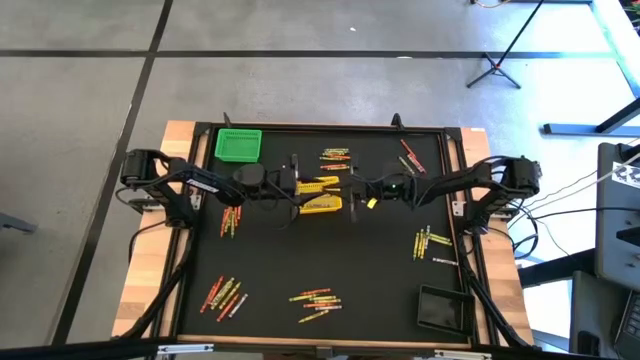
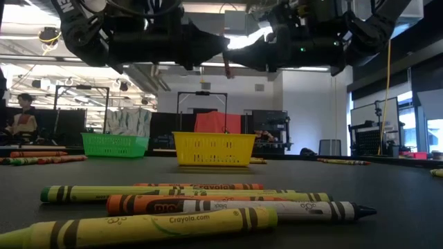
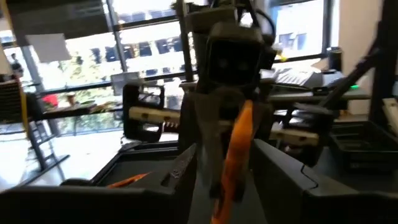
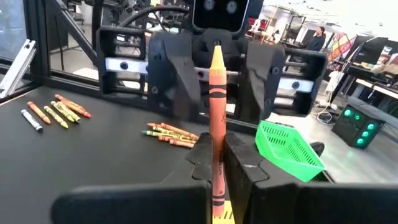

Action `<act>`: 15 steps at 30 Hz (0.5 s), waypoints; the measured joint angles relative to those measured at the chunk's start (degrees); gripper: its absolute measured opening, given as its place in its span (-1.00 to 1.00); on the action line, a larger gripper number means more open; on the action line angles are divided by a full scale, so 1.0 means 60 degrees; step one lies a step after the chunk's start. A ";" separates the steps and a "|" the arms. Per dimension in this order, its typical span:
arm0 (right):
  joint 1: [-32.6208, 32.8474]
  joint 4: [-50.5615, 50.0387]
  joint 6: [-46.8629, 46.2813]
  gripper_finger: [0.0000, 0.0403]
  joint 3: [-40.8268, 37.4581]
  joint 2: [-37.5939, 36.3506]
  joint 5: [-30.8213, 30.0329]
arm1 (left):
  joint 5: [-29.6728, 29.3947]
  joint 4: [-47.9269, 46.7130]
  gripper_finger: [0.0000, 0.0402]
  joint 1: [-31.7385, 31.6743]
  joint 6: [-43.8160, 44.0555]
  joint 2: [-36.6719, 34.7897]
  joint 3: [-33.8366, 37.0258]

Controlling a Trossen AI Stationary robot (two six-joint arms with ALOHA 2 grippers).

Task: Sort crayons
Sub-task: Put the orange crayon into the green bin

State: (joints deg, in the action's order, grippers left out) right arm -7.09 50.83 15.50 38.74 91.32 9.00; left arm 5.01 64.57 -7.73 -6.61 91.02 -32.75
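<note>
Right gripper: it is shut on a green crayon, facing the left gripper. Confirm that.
Not green. The right wrist view shows that the crayon in the right gripper is orange. The rest stands: the gripper is shut on it and faces the left gripper.

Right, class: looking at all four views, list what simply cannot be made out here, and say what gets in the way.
- High view: the orange crayon in the right gripper is too small to see.
- Low view: the yellow basket shows only its wall, which hides what is inside.
- Left wrist view: the crayon is blurred; its label is unreadable.
- Right wrist view: the green basket is tilted away; contents unseen.
</note>
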 joint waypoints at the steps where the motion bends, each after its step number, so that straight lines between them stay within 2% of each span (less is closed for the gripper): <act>1: 0.0003 0.0052 0.0001 -0.92 0.0001 -0.0003 -0.0057 | 0.0105 0.0000 -0.34 0.0030 -0.0005 0.0000 0.0000; 7: -0.0001 -0.0007 -0.0010 -0.92 0.0004 -0.0013 -0.0039 | 0.0231 0.0017 -0.50 0.0158 -0.0499 0.0000 0.0000; 15: 0.0016 -0.0030 -0.0247 -0.92 0.0004 -0.0013 0.0029 | 0.0220 0.0065 -0.88 0.0150 -0.0535 0.0000 0.0000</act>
State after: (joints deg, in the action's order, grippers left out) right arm -6.99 50.65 14.02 38.76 91.24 9.17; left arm 6.33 64.96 -6.83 -9.82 91.02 -32.75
